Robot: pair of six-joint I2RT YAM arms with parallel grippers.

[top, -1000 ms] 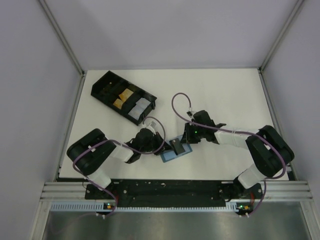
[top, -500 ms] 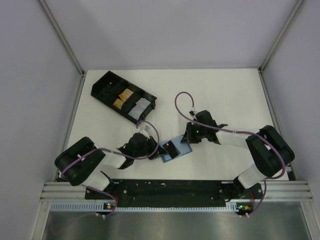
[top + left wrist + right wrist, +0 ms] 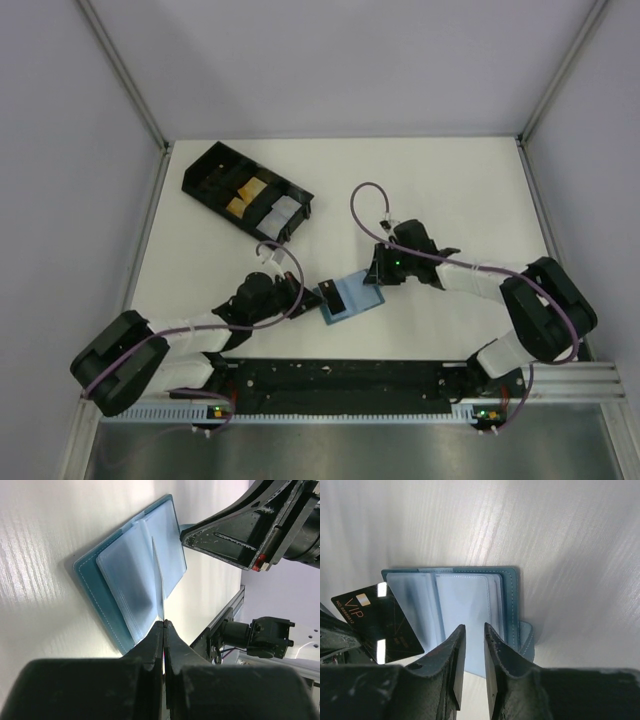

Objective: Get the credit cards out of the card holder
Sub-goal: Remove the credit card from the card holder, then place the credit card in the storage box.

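The card holder point(image 3: 352, 298) lies open on the table point(image 3: 450, 180), centre of the top view. The left claw point(image 3: 163, 623) pinches a black card point(image 3: 377, 617) at the holder's left edge. The right claw point(image 3: 474, 626), narrowly spread, hangs over the right panel, perhaps touching it.

the card holder point(image 3: 462, 605) shows a matt blue leather-like cover with a stitched edge, and its inner sleeves are translucent, glossy plastic. the credit card point(image 3: 377, 622) is black and shiny (bright patches of light sit on it), with gold lettering. the table point(image 3: 530, 525) looks white and smooth, with a faint streaky sheen. the right gripper point(image 3: 475, 627) has fingers point(image 3: 502, 670) of black plastic, matt and scuffed grey. the rail point(image 3: 350, 375) is bare silvery metal.
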